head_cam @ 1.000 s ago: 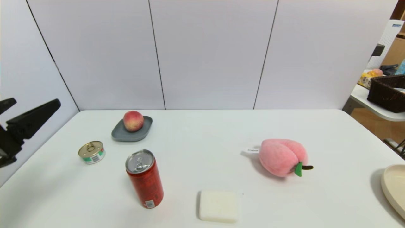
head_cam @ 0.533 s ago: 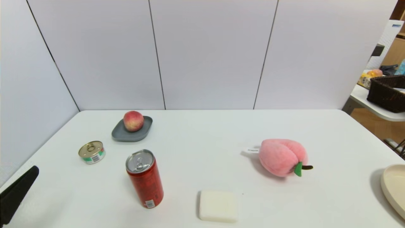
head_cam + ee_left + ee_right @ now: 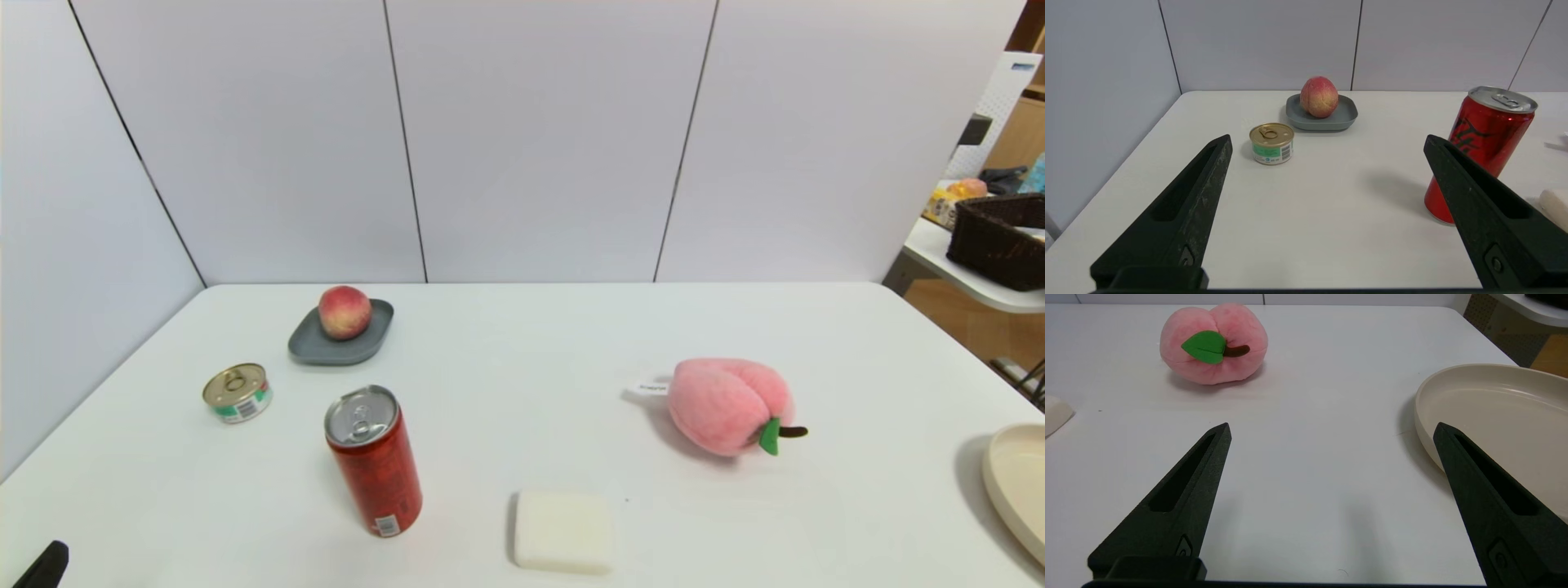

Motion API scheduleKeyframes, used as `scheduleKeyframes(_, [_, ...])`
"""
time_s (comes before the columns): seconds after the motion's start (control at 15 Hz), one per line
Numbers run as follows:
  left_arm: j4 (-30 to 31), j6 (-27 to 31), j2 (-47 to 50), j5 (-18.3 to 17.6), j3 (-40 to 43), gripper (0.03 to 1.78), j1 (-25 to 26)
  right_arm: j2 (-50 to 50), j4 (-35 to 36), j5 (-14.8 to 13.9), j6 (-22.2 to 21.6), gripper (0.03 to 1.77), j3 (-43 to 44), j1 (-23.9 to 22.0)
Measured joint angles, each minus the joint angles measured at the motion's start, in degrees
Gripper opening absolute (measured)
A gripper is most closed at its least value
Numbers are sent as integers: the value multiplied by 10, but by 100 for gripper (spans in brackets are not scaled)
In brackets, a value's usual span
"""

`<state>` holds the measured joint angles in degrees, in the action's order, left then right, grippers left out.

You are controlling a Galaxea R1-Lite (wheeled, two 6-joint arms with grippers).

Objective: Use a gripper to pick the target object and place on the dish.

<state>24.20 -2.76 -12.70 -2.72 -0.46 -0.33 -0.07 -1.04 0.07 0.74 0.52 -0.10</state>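
I see the smooth red-yellow peach [image 3: 1319,97] sitting off-centre on the grey-blue rounded dish [image 3: 1345,118]; my spread, empty left gripper [image 3: 1327,145] could nudge it off.

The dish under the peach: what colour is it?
Plain grey-blue dish, no pattern; the left wrist view shows it best.

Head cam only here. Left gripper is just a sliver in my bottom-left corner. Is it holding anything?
Observer: No. Left gripper is open and empty in its wrist view.
Operator: Right one? Not in my view at all.
Observer: Right gripper is open and empty too, over the table, with the plush peach and the cream plate ahead of it, one to each side.
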Motion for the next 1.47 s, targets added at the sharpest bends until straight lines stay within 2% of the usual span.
scheduleKeyframes(0.33, [-139,1,98,-2,4,169,9,0,0,0,0,171,0,0])
scheduleKeyframes(0.67, [-230,27,125,21,5,169,9,0,0,0,0,171,0,0])
scheduleKeyframes(1.47, [-242,0,128,28,4,169,9,0,0,0,0,171,0,0])
